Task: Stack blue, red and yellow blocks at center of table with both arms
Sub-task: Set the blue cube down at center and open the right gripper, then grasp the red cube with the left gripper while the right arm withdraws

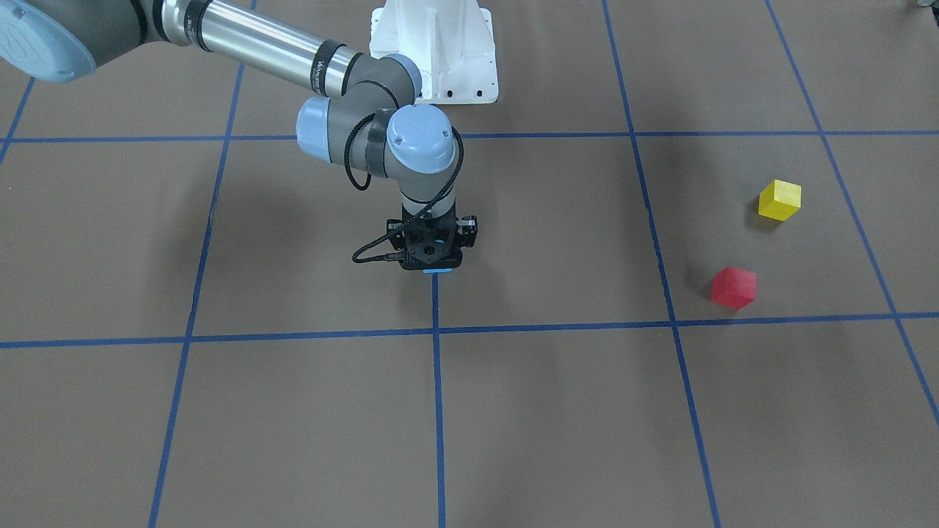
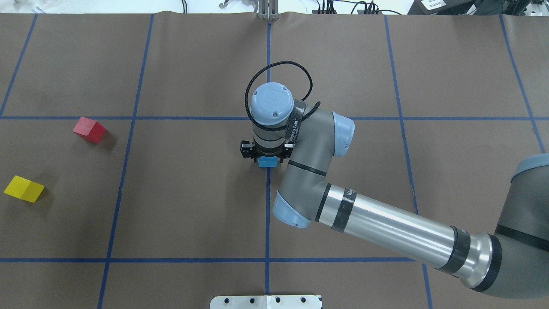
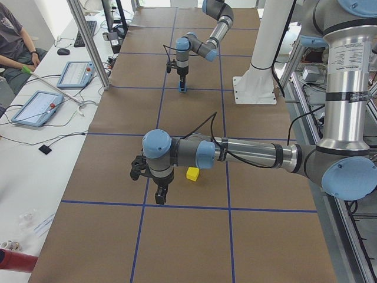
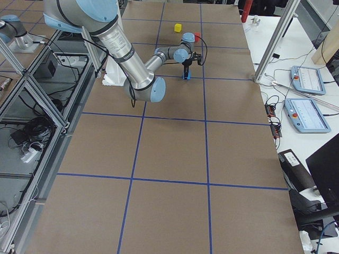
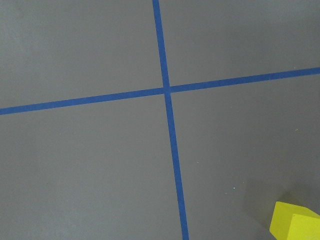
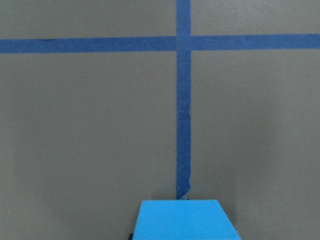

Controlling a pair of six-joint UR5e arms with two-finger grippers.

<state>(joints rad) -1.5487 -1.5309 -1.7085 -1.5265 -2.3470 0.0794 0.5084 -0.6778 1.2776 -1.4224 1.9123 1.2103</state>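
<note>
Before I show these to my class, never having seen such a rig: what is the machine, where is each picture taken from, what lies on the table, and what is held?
These are two robot arms at a brown table. Two fixed cameras look down, one from behind the robot, one facing it; two look along the table from its ends; one sits on each wrist. The right gripper stands at the table's centre with the blue block right beneath it; whether it grips the block I cannot tell. The red block and yellow block lie apart on the robot's left side. The left gripper hangs near the yellow block.
</note>
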